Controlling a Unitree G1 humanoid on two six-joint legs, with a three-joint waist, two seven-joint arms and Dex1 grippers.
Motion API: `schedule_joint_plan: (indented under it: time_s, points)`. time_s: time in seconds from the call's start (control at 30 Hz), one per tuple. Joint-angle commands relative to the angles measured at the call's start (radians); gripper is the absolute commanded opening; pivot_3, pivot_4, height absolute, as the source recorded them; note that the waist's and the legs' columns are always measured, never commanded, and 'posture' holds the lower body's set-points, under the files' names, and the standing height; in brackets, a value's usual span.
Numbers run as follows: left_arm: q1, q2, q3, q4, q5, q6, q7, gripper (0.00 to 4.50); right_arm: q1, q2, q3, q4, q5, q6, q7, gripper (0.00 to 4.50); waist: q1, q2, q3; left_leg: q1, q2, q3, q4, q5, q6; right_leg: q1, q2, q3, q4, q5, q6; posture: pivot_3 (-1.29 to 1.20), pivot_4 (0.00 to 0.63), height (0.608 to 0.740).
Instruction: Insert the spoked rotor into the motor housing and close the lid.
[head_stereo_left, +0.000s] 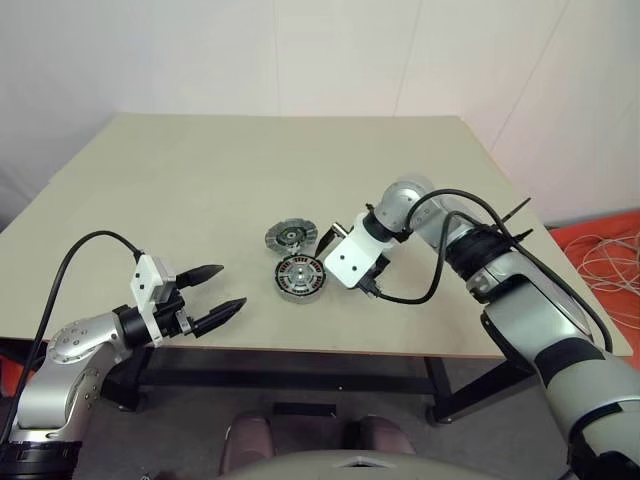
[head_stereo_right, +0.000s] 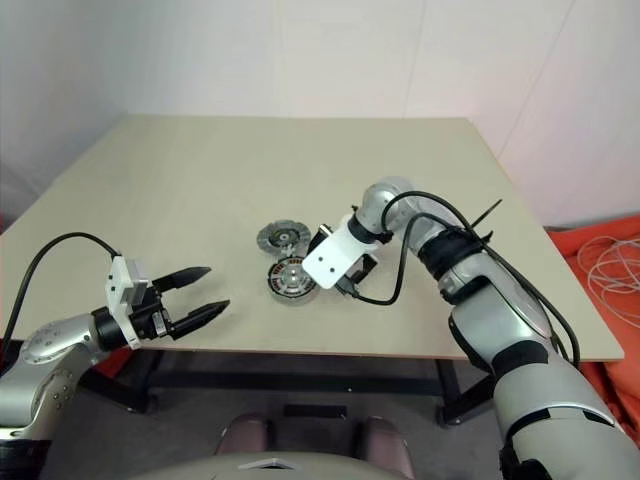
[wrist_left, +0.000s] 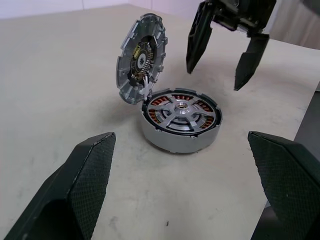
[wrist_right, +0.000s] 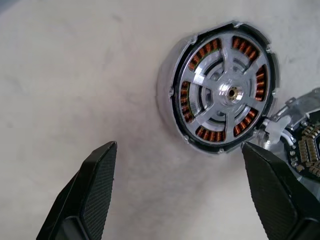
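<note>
The motor housing (wrist_left: 170, 140) sits on the table near its front edge, and copper windings show inside its rim. The spoked rotor (wrist_left: 182, 106) lies seated flat in it, silver spokes up. Just behind it the lid (wrist_left: 141, 57) stands tilted on edge against the housing's rim, off the housing, with thin white wires joining the two. My right gripper (wrist_left: 216, 75) hangs open just above and to the right of the housing, pointing down, with nothing between its fingers. My left gripper (head_stereo_left: 225, 292) is open and holds nothing, low at the table's front left, aimed at the housing.
The beige table (head_stereo_left: 200, 180) is bare around the parts. Its front edge runs close in front of the housing. A black cable (head_stereo_left: 430, 290) loops below my right wrist. Orange material and white cords (head_stereo_left: 605, 255) lie on the floor at the right.
</note>
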Motion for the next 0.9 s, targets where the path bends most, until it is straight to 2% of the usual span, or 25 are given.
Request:
schedule_joint_plan:
  time_s: [0.03, 0.27, 0.6, 0.7, 0.9]
  points:
    - [-0.004, 0.002, 0.012, -0.028, -0.005, -0.015, 0.009, 4.5, -0.06, 0.021, 0.014, 0.081, -0.07, -0.13, -0.083, 4.47, -0.003, 0.0, 0.0, -0.001, 0.0, 0.0, 0.0, 0.0, 0.0, 0.0, 0.0, 0.0, 0.0, 0.0, 0.0, 0.0, 0.0, 0.74]
    - [0.0, 0.0, 0.009, -0.038, -0.008, -0.014, 0.019, 4.5, -0.093, 0.064, 0.047, 0.213, -0.186, -0.238, -0.216, 4.47, -0.008, 0.0, 0.0, -0.002, 0.001, 0.0, 0.0, 0.0, 0.0, -0.002, 0.001, 0.0, 0.001, 0.004, -0.008, 0.0, 0.0, 0.74]
    - [-0.005, -0.002, 0.005, -0.041, -0.008, -0.014, 0.025, 4.5, -0.098, 0.09, 0.066, 0.277, -0.249, -0.298, -0.261, 4.47, -0.009, 0.0, 0.0, -0.001, 0.002, 0.0, 0.0, 0.0, 0.0, -0.002, 0.001, 0.0, 0.001, 0.005, -0.008, 0.0, 0.0, 0.74]
    - [-0.008, -0.003, 0.003, -0.039, -0.006, -0.015, 0.025, 4.5, -0.098, 0.101, 0.073, 0.28, -0.269, -0.309, -0.275, 3.84, -0.009, 0.0, 0.0, -0.001, 0.002, 0.0, 0.001, 0.0, 0.0, -0.002, 0.001, 0.0, 0.002, 0.005, -0.008, 0.0, 0.0, 0.74]
    - [-0.014, -0.004, 0.003, -0.037, -0.005, -0.017, 0.028, 4.5, -0.102, 0.121, 0.095, 0.287, -0.307, -0.341, -0.32, 1.8, -0.02, 0.0, 0.0, 0.0, 0.003, 0.0, 0.001, 0.0, 0.0, -0.002, 0.002, 0.0, 0.004, 0.005, -0.008, 0.0, 0.0, 0.74]
